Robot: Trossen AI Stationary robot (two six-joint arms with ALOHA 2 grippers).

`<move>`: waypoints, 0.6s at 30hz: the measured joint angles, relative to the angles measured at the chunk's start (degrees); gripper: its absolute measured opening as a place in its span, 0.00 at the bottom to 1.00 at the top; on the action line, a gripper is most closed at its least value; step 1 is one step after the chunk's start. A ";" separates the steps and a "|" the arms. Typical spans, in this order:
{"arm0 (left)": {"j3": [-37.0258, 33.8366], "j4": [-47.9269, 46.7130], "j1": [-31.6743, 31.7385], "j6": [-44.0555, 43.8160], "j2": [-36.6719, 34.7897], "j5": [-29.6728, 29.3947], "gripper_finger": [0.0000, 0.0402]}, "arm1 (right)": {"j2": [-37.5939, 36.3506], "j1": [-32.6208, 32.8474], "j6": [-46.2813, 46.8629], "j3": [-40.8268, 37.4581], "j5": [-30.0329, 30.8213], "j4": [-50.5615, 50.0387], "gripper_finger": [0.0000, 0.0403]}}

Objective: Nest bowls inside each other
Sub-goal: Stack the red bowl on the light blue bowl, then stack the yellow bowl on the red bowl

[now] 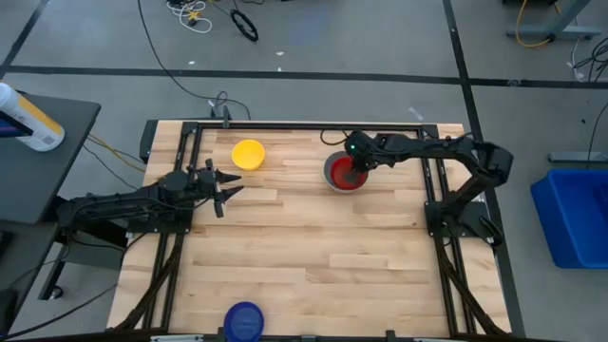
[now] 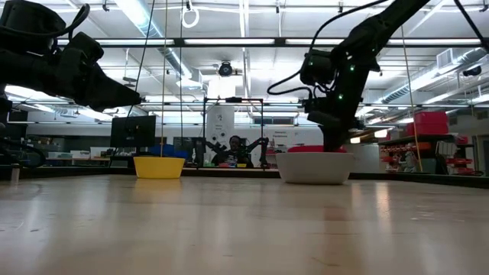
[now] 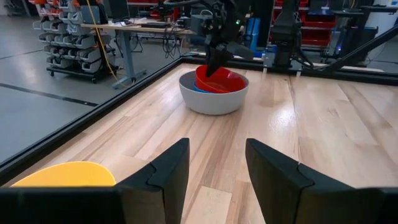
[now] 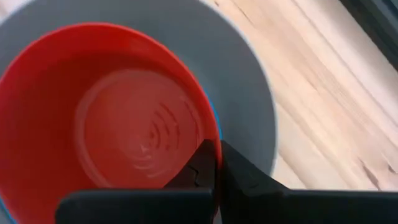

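Note:
A red bowl (image 4: 112,130) sits tilted inside a light blue bowl (image 4: 215,118), of which only a sliver shows, and both are inside the grey bowl (image 1: 330,172) at the far right of the table. My right gripper (image 4: 217,163) is shut on the red bowl from above. A yellow bowl (image 1: 248,154) stands on its base at the far left. At the near edge stands a dark blue bowl (image 1: 244,321). My left gripper (image 1: 228,190) hovers open at the left, near the yellow bowl, holding nothing. My right gripper pinches the red bowl's rim (image 4: 210,138), one finger inside the bowl and one outside. The fingers come from above, slanting steeply down. The red bowl lies tilted in the stack (image 3: 219,81), inside the grey bowl, which stands on the table.
Black frame rails (image 1: 304,124) run along the table's far, left and right sides. A wide stretch of bare wood (image 1: 313,247) lies between the stack and the dark blue bowl. A blue bin (image 1: 575,214) stands off the table at the right.

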 joint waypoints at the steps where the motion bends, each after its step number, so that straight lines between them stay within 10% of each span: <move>1: 0.00 0.00 0.00 0.01 0.00 -0.01 0.42 | 0.31 0.17 0.54 0.09 0.03 0.27 0.00; 18: 0.00 0.12 0.00 0.13 0.00 -0.09 0.42 | 0.33 1.35 0.69 5.26 4.50 0.51 0.52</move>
